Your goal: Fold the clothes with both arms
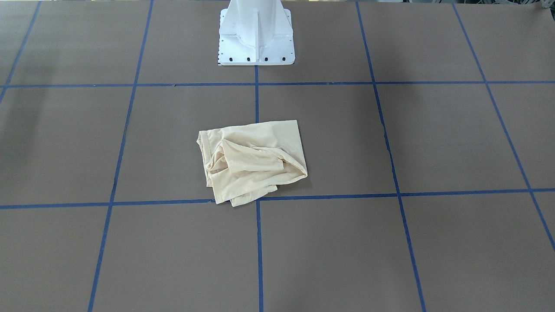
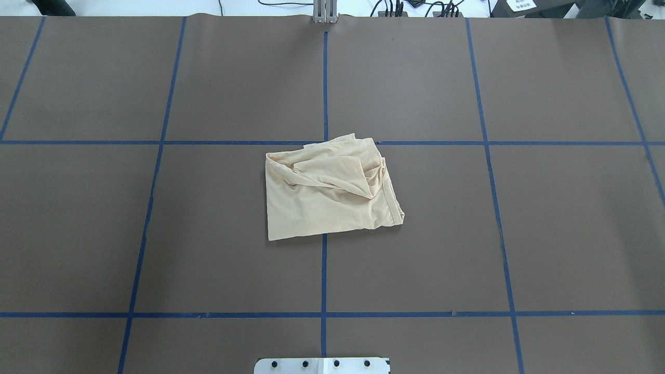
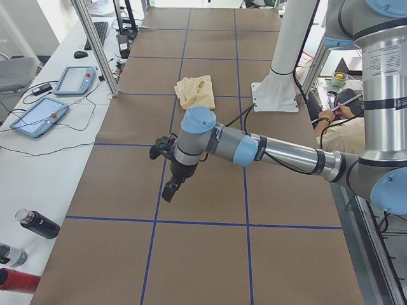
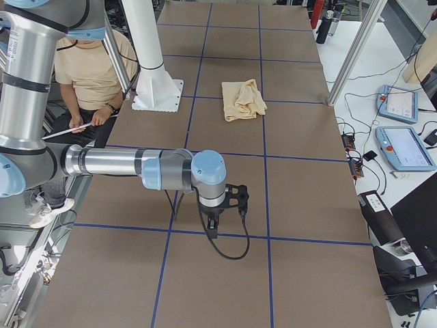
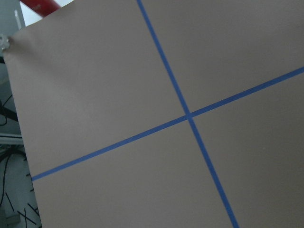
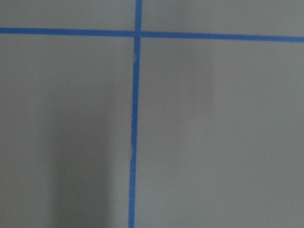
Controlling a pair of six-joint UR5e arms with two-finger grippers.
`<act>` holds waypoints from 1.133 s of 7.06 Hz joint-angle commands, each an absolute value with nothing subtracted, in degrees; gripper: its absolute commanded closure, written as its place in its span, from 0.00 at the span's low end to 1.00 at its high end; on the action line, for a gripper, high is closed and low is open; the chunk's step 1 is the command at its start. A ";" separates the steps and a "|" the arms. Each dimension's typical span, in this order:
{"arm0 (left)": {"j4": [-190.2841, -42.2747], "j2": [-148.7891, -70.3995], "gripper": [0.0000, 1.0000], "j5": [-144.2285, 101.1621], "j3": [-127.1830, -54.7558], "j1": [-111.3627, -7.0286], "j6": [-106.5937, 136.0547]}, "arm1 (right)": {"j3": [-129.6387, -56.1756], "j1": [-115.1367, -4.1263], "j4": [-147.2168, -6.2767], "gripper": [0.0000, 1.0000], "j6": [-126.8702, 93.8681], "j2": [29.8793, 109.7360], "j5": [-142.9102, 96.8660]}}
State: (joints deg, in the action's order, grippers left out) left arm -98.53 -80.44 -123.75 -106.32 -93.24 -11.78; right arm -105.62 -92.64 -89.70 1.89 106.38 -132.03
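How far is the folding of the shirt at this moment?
Done: the shirt lies in a compact, roughly rectangular bundle. In hand: nothing; the left gripper and right gripper hover far from it. Left: perhaps smoothing the rumpled top layers.

Cream shirt (image 2: 322, 197), brown table (image 2: 545, 234) w/ blue tape grid (image 2: 323, 270), white pedestal (image 1: 256, 39)

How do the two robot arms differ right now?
The left arm carries its left gripper tilted, while the right gripper on the right arm points straight down. The left wrist camera sees the blue tape lines slanted; the right wrist camera sees them square. Both arms reach out high over the table, well away from the crumpled shirt.
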 commanded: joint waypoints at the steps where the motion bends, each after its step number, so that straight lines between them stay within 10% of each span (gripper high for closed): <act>1: -96.26 -79.89 0.00 -124.10 -104.16 -95.19 -11.78 | -102.22 -93.43 -90.00 0.00 2.20 106.18 -134.45; 8: -94.92 -77.26 0.00 -131.13 -104.94 -95.01 -12.22 | -104.50 -88.24 -87.63 0.00 3.34 105.73 -129.99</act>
